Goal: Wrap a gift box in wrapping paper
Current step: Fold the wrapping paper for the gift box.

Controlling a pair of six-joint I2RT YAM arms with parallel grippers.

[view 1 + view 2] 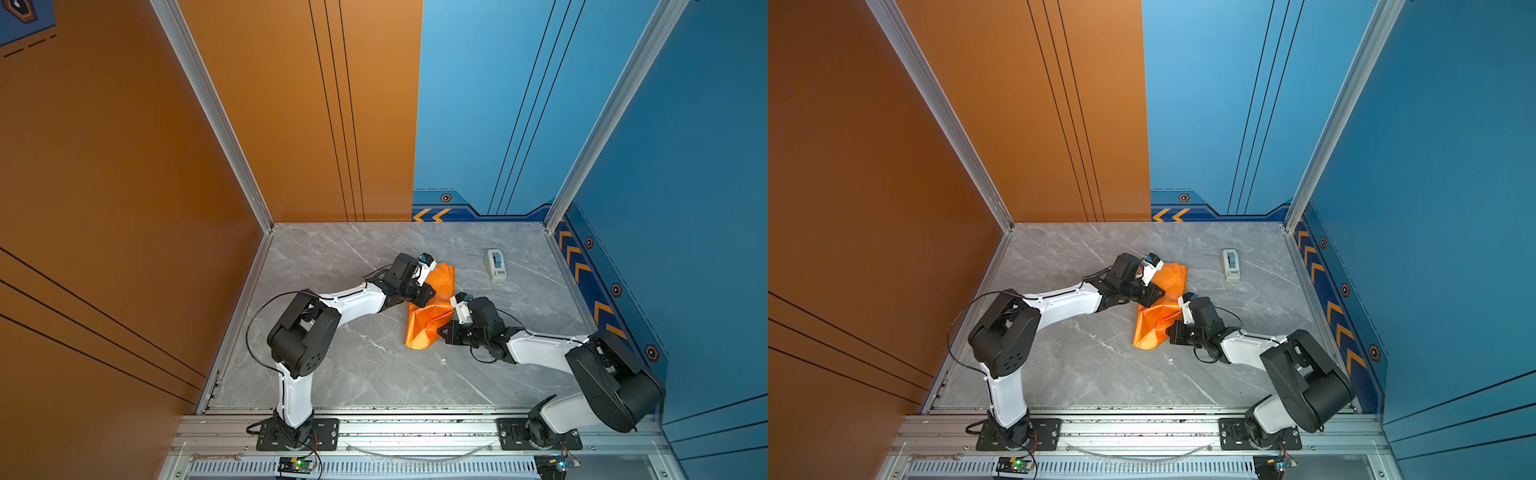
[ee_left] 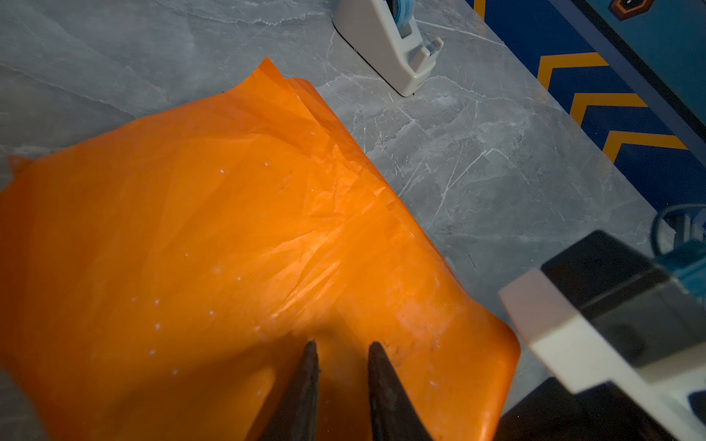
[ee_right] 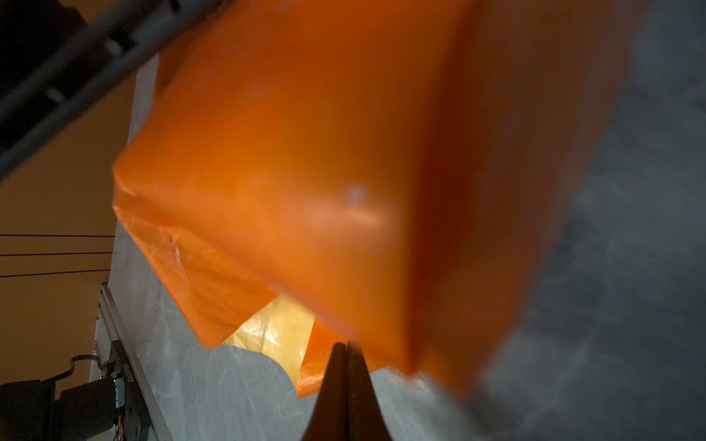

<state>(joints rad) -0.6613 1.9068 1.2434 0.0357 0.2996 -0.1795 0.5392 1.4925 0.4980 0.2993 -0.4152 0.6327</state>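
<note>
Noted grey marble table (image 1: 353,374), shown in both top views.

Found paper (image 1: 428,322) (image 1: 1152,328) near table centre, orange face up and creased. Long axis roughly 1 to 7 o'clock.

In right wrist view, same paper (image 3: 305,152) seen folded into a blocky, square-cornered form. Heavily blurred there, with pale yellow face showing beneath the orange.

Located left gripper (image 1: 431,291) (image 2: 341,345) at paper's 10 o'clock side, reaching in from 9 o'clock. Jaws slightly spread, tips held above the orange sheet.

Located right gripper (image 1: 440,331) (image 3: 345,345) at paper's 5 o'clock edge. Jaws pressed together, seemingly pinching that edge.

Spotted white dispenser (image 1: 495,265) (image 2: 389,46) with blue roll at 2 o'clock from paper, well apart, standing on table.
</note>
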